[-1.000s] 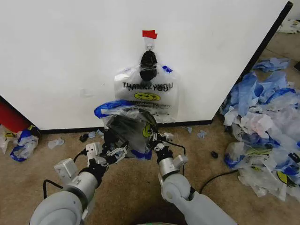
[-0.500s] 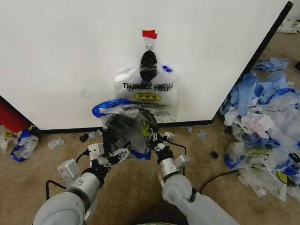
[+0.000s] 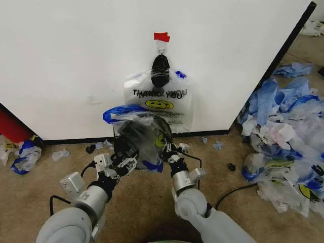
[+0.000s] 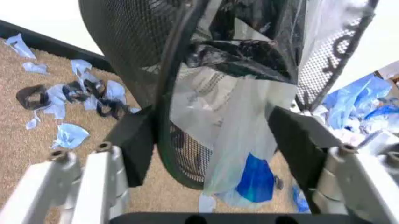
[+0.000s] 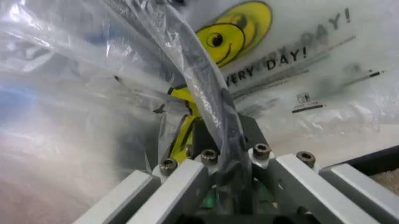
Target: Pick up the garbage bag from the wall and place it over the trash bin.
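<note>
The trash bin, tilted and wrapped in a clear garbage bag with blue handles, is mostly hidden under plastic. Many bags show: this 1, another hanging on the wall under red tape, and more on the floor. The left tool straddles the bin's rim, jaws wide; the right tool pinches rim and plastic, narrow

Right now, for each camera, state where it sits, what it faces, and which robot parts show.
Head view: high, looking down at the white wall panel, a hanging see-through bag, both arms.
Left wrist view: behind the left gripper, open astride the round black mesh trash bin rim.
Right wrist view: behind the right gripper, shut on the bin rim through plastic.
Shared: the bagged bin.
</note>
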Robot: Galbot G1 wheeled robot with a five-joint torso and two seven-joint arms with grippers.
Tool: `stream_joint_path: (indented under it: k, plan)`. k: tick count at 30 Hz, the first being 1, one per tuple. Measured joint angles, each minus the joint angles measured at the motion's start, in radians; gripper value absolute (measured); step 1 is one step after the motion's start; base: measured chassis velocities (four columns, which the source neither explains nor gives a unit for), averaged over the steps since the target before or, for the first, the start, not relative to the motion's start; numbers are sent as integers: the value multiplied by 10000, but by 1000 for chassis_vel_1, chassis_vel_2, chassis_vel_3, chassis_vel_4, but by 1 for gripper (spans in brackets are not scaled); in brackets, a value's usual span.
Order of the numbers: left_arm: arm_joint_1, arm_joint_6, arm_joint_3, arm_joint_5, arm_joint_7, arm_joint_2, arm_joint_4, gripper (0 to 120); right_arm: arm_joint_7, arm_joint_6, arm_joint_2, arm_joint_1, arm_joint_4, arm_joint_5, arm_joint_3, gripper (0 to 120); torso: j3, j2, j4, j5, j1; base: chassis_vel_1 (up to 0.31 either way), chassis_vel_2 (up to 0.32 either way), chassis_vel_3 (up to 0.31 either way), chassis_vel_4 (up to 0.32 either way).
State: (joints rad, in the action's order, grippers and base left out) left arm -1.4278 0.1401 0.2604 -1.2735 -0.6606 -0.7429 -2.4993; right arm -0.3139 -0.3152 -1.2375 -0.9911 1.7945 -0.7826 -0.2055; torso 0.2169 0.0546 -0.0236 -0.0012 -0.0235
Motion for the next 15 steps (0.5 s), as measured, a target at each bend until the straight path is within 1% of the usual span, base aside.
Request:
stream_joint_path:
  k: [2,6,7,8,9,10,11,15]
  plan:
    - [-46,33,0,-9,143,47,-2,65,35,36,-8,56,-82,-142,39,0,0,0,0,0,0,0,0,0,0]
    - [-118,172,25,-12,332,195,-8,81,53,202,5,129,-186,-554,118,0,0,0,1,0,0,0,0,0,0]
    - [-123,196,47,-4,341,239,-12,84,53,217,19,135,-214,-577,134,0,0,0,1,1,0,0,0,0,0]
    - [-123,196,47,-4,341,239,-12,84,53,217,19,135,-214,-577,134,0,0,0,1,1,0,0,0,0,0]
    - [-122,206,66,-2,342,274,-14,89,53,224,36,138,-231,-586,147,0,0,0,1,1,0,0,0,0,0]
    - [-117,208,75,0,342,292,-14,91,52,228,46,137,-237,-589,154,0,0,0,0,0,0,0,0,0,0]
    - [-69,206,98,1,327,326,-15,97,47,237,65,142,-261,-588,176,0,0,0,-1,0,0,0,0,0,0]
    - [53,99,165,-1,311,385,-16,100,45,236,102,174,-360,-424,245,0,0,0,0,0,0,0,0,0,0]
